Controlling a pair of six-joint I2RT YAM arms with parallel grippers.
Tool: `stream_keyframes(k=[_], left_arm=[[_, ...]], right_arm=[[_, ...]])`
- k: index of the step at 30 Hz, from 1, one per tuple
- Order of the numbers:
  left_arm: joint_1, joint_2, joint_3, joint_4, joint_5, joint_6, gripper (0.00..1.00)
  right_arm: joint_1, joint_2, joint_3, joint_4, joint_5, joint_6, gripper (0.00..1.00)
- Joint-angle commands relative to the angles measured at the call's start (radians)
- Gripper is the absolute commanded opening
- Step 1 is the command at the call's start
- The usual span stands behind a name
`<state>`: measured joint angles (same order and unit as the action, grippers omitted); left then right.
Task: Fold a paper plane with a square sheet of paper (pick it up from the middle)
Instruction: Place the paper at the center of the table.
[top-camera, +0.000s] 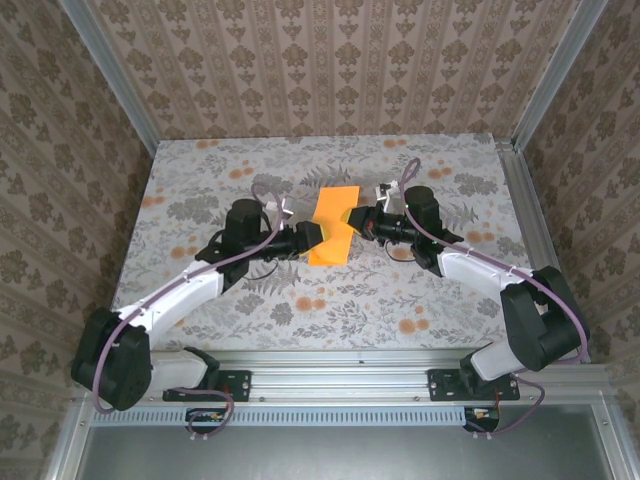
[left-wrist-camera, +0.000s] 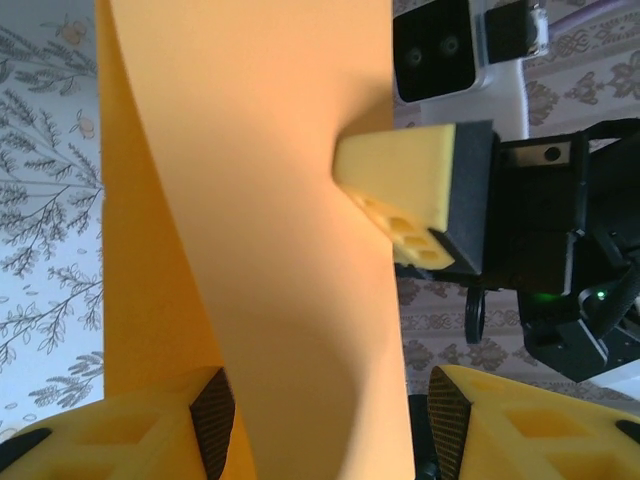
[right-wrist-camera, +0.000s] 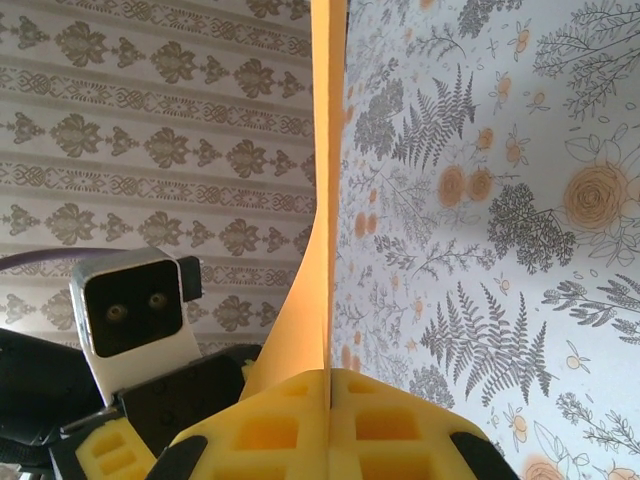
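Square sheet of paper (top-camera: 334, 226) upright at frame centre, my right gripper (right-wrist-camera: 328, 385) clenched on its edge, my left gripper (left-wrist-camera: 330, 440) jaws apart, straddling it loosely

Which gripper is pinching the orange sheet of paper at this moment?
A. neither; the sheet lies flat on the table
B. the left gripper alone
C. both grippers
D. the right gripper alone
D: the right gripper has its fingers shut on the edge of the orange sheet of paper, while the fingers of the left gripper stand apart with the sheet passing loosely between them.
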<state>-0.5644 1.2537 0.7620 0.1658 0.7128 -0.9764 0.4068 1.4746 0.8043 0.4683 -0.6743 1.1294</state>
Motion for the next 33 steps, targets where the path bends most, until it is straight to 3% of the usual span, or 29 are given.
stream_keyframes(k=[1,10,33], left_arm=[[0.013,0.016,0.047,0.010,0.042,0.020,0.57],[0.027,0.036,0.078,-0.029,0.074,0.050,0.56],[0.026,-0.020,-0.045,-0.203,0.032,0.123,0.02]], right_arm=[[0.009,0.002,-0.008,0.029,-0.042,-0.002,0.00],[0.016,0.011,0.004,0.007,-0.059,-0.022,0.00],[0.016,0.093,0.015,0.059,-0.014,-0.007,0.00]])
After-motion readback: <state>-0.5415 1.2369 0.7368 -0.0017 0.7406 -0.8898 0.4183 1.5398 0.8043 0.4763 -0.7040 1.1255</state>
